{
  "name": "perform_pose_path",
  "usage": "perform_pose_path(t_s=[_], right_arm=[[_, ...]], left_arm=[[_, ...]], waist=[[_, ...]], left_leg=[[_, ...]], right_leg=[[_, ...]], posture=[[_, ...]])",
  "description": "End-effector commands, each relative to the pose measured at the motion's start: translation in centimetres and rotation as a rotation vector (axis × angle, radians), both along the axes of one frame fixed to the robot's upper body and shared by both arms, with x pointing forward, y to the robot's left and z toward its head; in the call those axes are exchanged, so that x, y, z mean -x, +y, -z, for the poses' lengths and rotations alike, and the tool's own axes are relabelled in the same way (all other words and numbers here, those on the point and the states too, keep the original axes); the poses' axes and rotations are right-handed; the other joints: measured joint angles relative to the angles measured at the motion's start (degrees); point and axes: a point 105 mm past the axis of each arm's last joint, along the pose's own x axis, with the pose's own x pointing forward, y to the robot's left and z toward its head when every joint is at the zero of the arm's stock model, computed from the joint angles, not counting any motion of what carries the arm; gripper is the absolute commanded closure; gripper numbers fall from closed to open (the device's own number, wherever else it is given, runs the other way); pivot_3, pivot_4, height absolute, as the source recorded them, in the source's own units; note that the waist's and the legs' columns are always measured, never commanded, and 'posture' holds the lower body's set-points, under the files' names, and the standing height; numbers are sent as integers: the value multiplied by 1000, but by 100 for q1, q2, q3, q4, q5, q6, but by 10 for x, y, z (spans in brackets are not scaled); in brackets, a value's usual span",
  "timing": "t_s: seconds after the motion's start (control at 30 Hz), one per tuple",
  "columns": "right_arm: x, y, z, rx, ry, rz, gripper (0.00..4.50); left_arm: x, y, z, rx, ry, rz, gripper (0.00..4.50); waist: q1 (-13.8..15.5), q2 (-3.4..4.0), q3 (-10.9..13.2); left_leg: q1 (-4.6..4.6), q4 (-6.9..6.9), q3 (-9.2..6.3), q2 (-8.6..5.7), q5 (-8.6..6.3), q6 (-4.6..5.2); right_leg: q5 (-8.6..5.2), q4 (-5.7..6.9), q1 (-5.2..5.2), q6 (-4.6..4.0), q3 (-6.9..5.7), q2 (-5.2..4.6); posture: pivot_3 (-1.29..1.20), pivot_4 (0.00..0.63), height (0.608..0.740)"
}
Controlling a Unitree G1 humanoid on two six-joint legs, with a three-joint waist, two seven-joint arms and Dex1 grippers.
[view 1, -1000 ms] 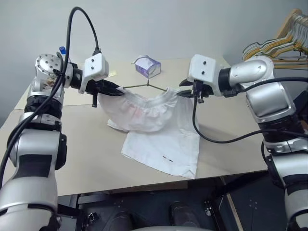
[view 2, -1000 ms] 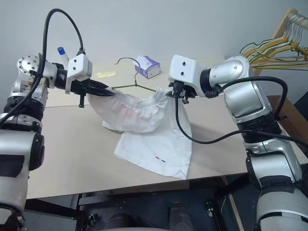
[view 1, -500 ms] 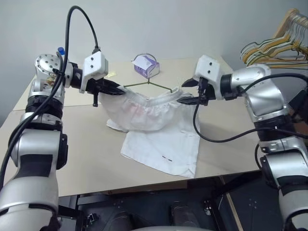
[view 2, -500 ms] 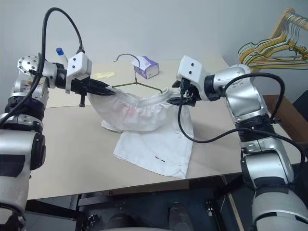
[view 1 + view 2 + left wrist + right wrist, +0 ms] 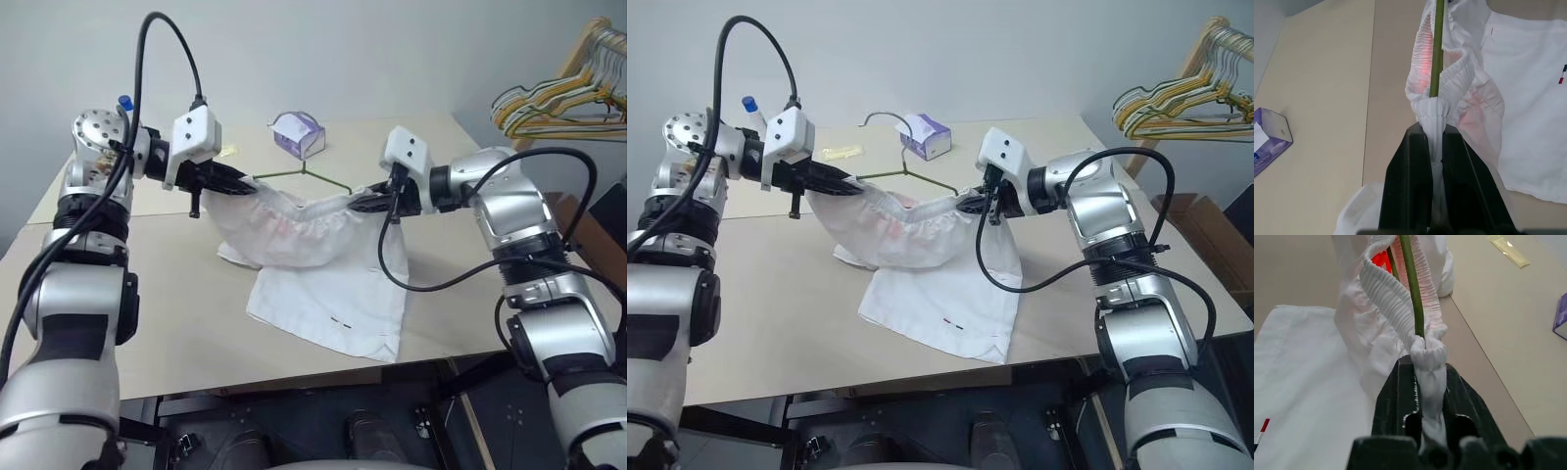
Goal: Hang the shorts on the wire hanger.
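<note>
**Shorts stretched by the waistband between 2 grippers, hanger inside the band**

Nearest the robot, at 6 o'clock on the beige table (image 5: 147, 323), the lower part of the shorts (image 5: 328, 294) lies flat on the tabletop, with a small dark-and-red mark near the hem. From there the white cloth rises to the gathered elastic waistband, which hangs in a shallow sag above the table between the 2 grippers. A faint pink stain shows on the bunched cloth just under the band.

At 9 o'clock of the shorts, the left gripper (image 5: 238, 183) is clamped narrow on 1 end of the waistband; in the left wrist view the gathered cloth is pinched between its black fingers (image 5: 1400, 196). At 3 o'clock, the right gripper (image 5: 364, 202) is likewise closed tight on the other end, a knot of elastic squeezed between its fingers (image 5: 1393, 406) in the right wrist view.

The wire hanger (image 5: 312, 173) runs through the waistband: both wrist views show its thin olive wire passing down inside the gathered elastic to the pinched ends. Its 2 sloping arms rise clear of the cloth and meet at 12 o'clock, behind the shorts.

Farther back at 12 o'clock, a small purple-white tissue box (image 5: 299, 134) sits on the table. At 2 o'clock, beyond the table, a bunch of yellow, white and dark hangers (image 5: 558, 93) hangs by the wall.
</note>
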Motion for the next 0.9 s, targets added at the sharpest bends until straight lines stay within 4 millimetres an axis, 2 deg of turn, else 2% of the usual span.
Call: perform_pose_path(t_s=[0.03,0.07,0.1,0.13,0.3,0.5,0.6,0.67,0.73,0.9], right_arm=[[0,2,-18,-23,-65,-7,4397],[0,2,-17,-20,-69,-8,4397],[0,2,-17,-23,-68,-6,4397],[1,2,-17,-24,-67,-5,4397],[2,-2,-17,-30,-69,10,4398],[6,-14,-17,-61,-64,71,4399],[8,-26,-17,-87,-50,157,4399],[7,-38,-18,-112,-31,268,4399],[13,-49,-19,-104,-12,344,4399],[31,-84,-23,-136,69,646,4399]], left_arm=[[2,-5,-16,69,-52,29,4500],[1,-5,-17,85,-45,25,4500],[1,-6,-18,92,-50,27,3807],[1,-6,-18,95,-56,26,3585],[-9,-5,-25,157,-107,-53,1925],[-13,7,-69,433,-230,-132,12],[-15,15,-88,569,-284,-184,0],[-15,19,-93,627,-294,-203,0],[-9,21,-92,681,-262,-162,0],[14,12,-70,728,-177,-28,0]], waist=[[0,0,0],[0,0,0],[-1,0,0],[-2,0,0],[-1,0,0],[-40,0,0],[-68,0,0],[-90,0,0],[-103,0,0],[-151,2,-1]], left_leg=[[0,0,0,0,0,0],[0,0,0,0,0,0],[0,0,0,0,0,0],[0,0,0,0,0,0],[-1,0,-1,0,0,0],[-2,0,-1,0,0,0],[-2,0,-2,0,0,-1],[-1,0,-3,0,0,-1],[0,1,-3,0,1,-2],[0,0,-4,0,1,-2]], right_leg=[[0,1,0,0,0,0],[0,1,0,0,0,0],[0,1,0,0,0,0],[0,2,0,0,0,0],[0,1,0,0,0,0],[1,0,0,1,-1,-1],[1,-1,1,2,-2,-1],[1,0,2,2,-3,-2],[1,2,3,2,-3,-3],[1,5,1,2,-3,-4]], posture=[[-74,0,740],[-75,0,740],[-78,0,740],[-79,0,740],[-87,0,740],[-106,0,740],[-113,0,740],[-119,0,740],[-130,0,740],[-158,0,740]])
